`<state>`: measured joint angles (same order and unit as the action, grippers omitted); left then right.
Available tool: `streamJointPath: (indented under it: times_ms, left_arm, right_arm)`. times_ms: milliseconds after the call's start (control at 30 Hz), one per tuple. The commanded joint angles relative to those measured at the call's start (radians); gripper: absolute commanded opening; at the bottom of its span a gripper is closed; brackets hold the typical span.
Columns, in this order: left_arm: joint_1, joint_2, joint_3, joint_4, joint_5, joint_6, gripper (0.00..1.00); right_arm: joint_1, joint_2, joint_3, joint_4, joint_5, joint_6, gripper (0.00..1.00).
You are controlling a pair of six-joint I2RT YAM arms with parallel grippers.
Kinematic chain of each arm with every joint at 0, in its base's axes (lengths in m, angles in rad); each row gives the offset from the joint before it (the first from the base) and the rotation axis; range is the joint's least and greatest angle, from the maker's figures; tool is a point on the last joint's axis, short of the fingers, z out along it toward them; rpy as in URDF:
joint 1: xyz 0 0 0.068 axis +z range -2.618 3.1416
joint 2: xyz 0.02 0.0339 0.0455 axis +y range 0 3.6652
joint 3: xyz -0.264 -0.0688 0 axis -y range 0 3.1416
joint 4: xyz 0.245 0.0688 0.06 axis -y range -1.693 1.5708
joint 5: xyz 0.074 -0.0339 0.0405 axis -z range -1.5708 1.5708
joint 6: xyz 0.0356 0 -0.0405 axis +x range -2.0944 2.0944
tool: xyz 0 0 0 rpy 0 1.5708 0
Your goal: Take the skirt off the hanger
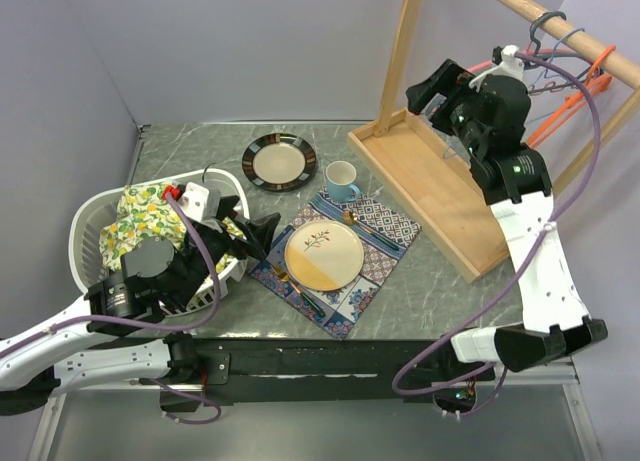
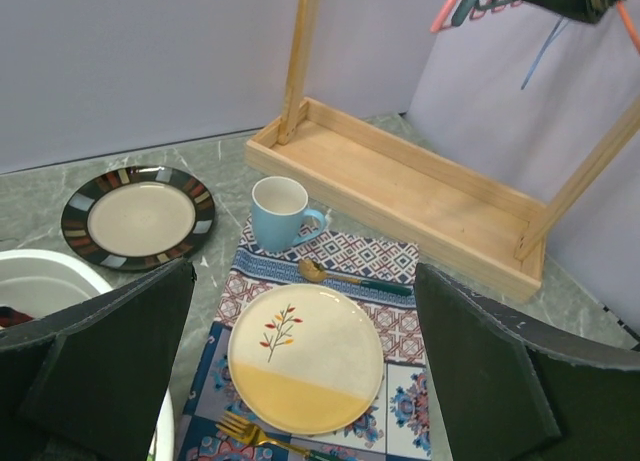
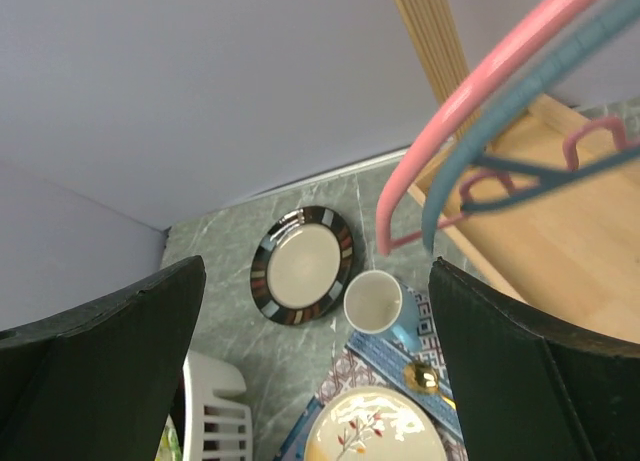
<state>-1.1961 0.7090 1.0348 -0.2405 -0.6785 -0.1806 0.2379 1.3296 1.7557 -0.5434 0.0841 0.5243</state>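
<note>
The left pincer (image 2: 305,276) hangs released, its two black fingers spread wide, high over the left part of the desk (image 1: 200,146). Its fingertips reach past the right rim of a white basket (image 1: 85,231). The skirt (image 1: 135,216), a yellow lemon-print cloth, lies bunched inside that basket, off the hangers. Its near part is hidden under the left arm and a purple cable, so its outline cannot be made out. A small red-and-white part of the left wrist shows above the basket. The left wrist view catches only a sliver of basket rim.

Just right of the basket, a patterned placemat (image 1: 385,226) lies near the desk's front edge. It carries a cream plate (image 1: 322,253), a gold spoon (image 2: 345,276) beyond the plate and a fork (image 2: 250,436) cut off by the frame. A blue mug (image 1: 341,179) stands at the mat's far corner, with a dark-rimmed plate (image 1: 279,161) behind it toward the back edge.

The right pincer (image 3: 318,271) is also released, fingers wide apart, raised high over the desk's right side. It sits beside a pink hanger (image 3: 470,91) and a blue hanger (image 3: 520,91), both showing as bare bars and cut off by the frame. From above, the right wrist hides part of their hooks on the wooden rail (image 1: 560,26). An orange hanger (image 1: 570,101) pokes out behind them. The rack's wooden base tray (image 1: 430,186) runs along the right edge.
</note>
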Motion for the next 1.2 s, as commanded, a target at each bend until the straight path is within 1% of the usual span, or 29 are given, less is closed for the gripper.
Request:
streamJointPath:
  times_ms: [0,133,167,233,267,300,400,433,467,533,667,767,900,1000,1167]
  left_arm:
    - [0.003,0.000,0.007,0.099,-0.021,-0.007,0.97]
    - [0.004,0.024,0.034,0.072,-0.024,-0.052,0.97]
    - [0.003,0.026,0.039,0.066,-0.032,-0.065,0.97]
    - [0.004,0.024,0.022,0.075,-0.035,-0.108,0.97]
    - [0.003,0.020,0.005,0.089,-0.024,-0.118,0.97]
    - [0.004,0.018,-0.030,0.122,-0.013,-0.131,0.97]
    - [0.004,0.020,-0.062,0.142,0.008,-0.167,0.97]
    - [0.003,0.026,-0.061,0.136,0.014,-0.178,0.97]
    - [0.004,0.029,-0.059,0.130,0.023,-0.187,0.97]
    - [0.004,0.033,-0.061,0.127,0.046,-0.206,0.97]
    - [0.004,0.038,-0.094,0.170,0.065,-0.212,0.97]
    - [0.003,0.056,-0.094,0.179,0.065,-0.204,0.97]
    - [0.004,0.098,-0.087,0.193,0.077,-0.185,0.97]
    - [0.003,0.115,-0.068,0.194,0.077,-0.180,0.97]
    - [0.004,0.106,-0.074,0.219,0.082,-0.169,0.97]
  right_arm:
    - [0.006,-0.130,-0.062,-0.010,-0.030,0.000,1.00]
    - [0.008,-0.214,-0.137,-0.033,-0.081,0.011,1.00]
    - [0.008,-0.252,-0.188,-0.033,-0.081,0.020,1.00]
    - [0.008,-0.297,-0.251,-0.029,-0.081,0.026,1.00]
    - [0.009,-0.340,-0.309,-0.032,-0.078,0.040,1.00]
    - [0.009,-0.360,-0.335,-0.036,-0.081,0.049,1.00]
    - [0.009,-0.444,-0.456,-0.012,-0.188,0.052,1.00]
    - [0.012,-0.469,-0.497,0.014,-0.292,0.042,1.00]
    - [0.011,-0.521,-0.580,0.064,-0.323,0.027,1.00]
    - [0.011,-0.569,-0.660,0.085,-0.351,0.026,1.00]
    - [0.014,-0.667,-0.705,0.054,-0.343,0.014,1.00]
    - [0.012,-0.713,-0.746,0.080,-0.368,0.022,1.00]
    - [0.012,-0.705,-0.745,0.083,-0.368,0.043,1.00]
    - [0.012,-0.687,-0.733,0.089,-0.406,0.034,1.00]
    - [0.012,-0.693,-0.746,0.097,-0.419,0.040,1.00]
